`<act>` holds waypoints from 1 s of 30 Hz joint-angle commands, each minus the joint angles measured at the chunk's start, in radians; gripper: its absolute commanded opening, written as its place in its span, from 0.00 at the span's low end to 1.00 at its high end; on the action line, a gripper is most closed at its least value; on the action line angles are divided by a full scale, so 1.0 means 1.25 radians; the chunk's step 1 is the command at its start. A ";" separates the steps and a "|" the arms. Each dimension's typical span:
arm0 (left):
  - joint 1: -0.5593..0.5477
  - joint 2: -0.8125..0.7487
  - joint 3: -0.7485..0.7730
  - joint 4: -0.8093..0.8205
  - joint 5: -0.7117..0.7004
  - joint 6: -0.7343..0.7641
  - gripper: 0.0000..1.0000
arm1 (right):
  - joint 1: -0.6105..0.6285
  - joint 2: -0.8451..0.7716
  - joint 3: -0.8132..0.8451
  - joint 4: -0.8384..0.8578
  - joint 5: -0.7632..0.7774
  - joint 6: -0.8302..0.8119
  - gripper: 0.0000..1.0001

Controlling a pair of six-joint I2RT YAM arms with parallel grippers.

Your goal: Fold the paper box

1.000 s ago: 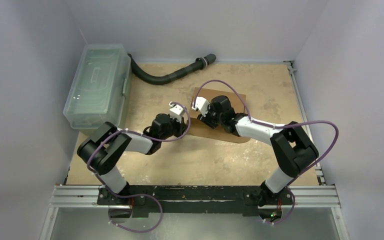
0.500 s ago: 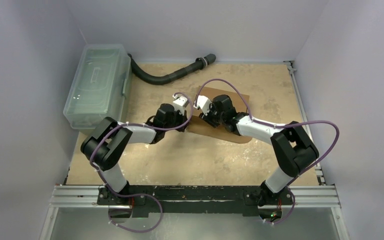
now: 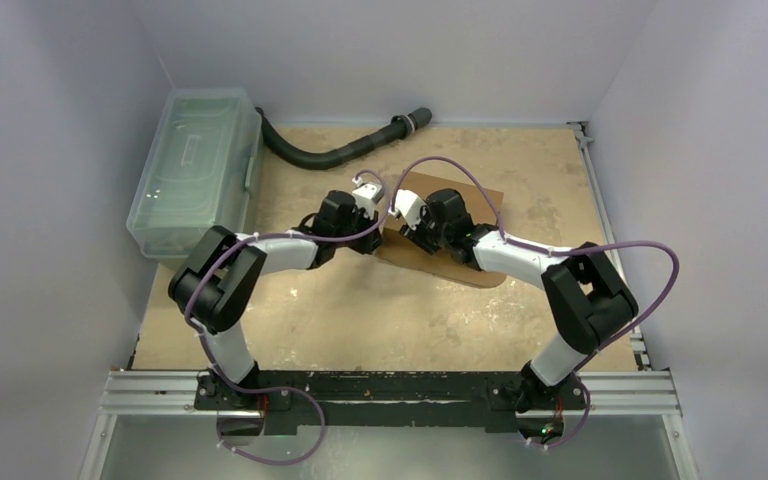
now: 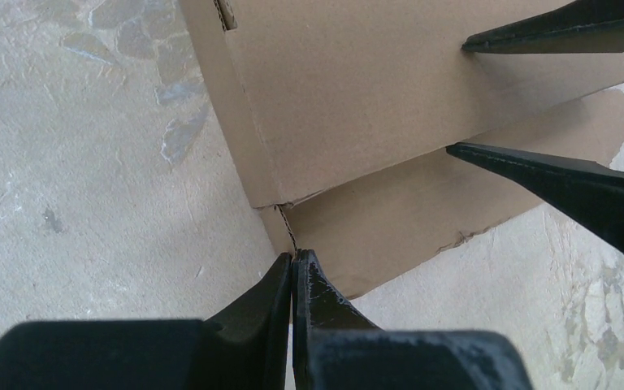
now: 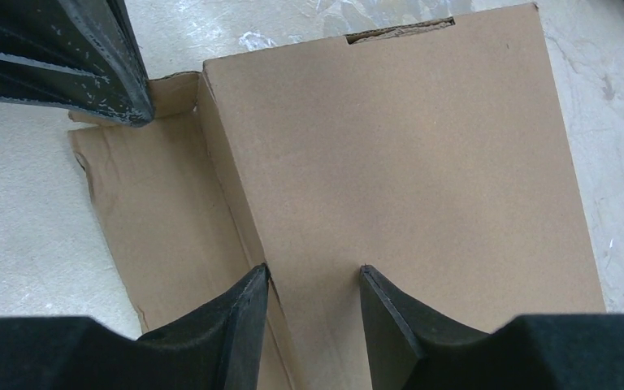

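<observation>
- The paper box [image 5: 406, 162] is light corrugated card: stiff across its panels, weak along the scored creases, and easy to slide on the table [image 3: 360, 310] if pushed from one side only. The surface looks dry and matte, so I would not expect the fingers to slip on it.
- Best holds, as I judge it, are a free flap edge or a spot next to a crease. Pressing mid-panel would dent the board rather than fold it.
- The left gripper [image 4: 294, 258] has its fingers pressed together with a thin cardboard edge of the box between them. The tips sit right at the box's near corner, where the side wall meets the flat flap [image 4: 422, 211].
- The right gripper [image 5: 313, 272] is half spread and clamps nothing. The box's top panel lies directly under and ahead of its tips — one finger at the panel's left crease, the other further in on the panel.
- The flap lies flat on the table to the left of the right gripper's fingers, not yet raised.
</observation>
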 commanded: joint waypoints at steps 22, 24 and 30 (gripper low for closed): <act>0.032 0.091 0.304 -0.307 0.098 -0.028 0.00 | 0.028 0.023 0.014 -0.080 -0.053 0.019 0.46; 0.033 0.098 0.325 -0.333 0.083 -0.036 0.00 | 0.028 0.023 0.015 -0.081 -0.052 0.019 0.46; 0.033 0.094 0.339 -0.336 0.068 -0.083 0.00 | 0.028 0.016 0.022 -0.087 -0.044 0.026 0.48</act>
